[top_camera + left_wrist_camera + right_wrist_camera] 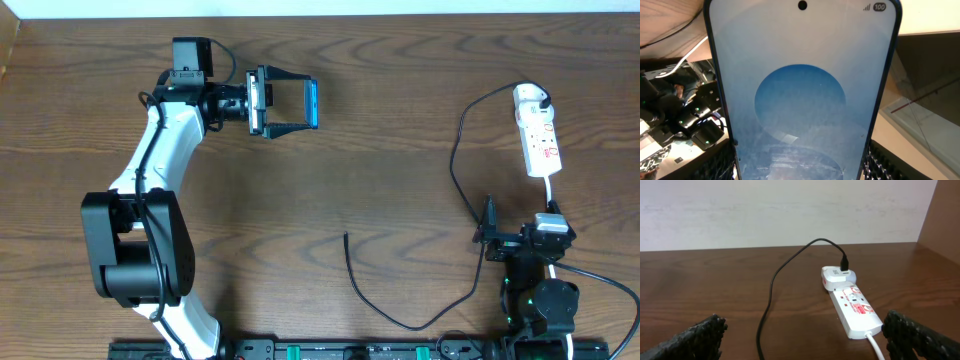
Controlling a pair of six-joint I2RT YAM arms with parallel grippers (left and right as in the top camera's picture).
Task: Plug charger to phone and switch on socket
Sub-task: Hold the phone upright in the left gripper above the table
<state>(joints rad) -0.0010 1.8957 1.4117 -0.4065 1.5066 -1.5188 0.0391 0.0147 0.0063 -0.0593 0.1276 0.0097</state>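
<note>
Left gripper [306,104], far left of centre: clenched on the phone [313,103], one finger on each long edge. The phone stands edge-up to the overhead camera, and its pale screen with the darker blue circle faces back at the wrist. Right gripper [520,232], near right: released, jaws spread wide with nothing between them, pointing toward the far side at the socket [541,140]. The socket lies flat on the table [300,200] at far right, with its white cord running near toward the right arm. The charger's [455,160] white adapter sits in the socket's far end. Its black cable loops left, passes the right gripper, sweeps near and ends in a free plug tip on bare wood at centre, well apart from the phone. Switch position too small to tell.
</note>
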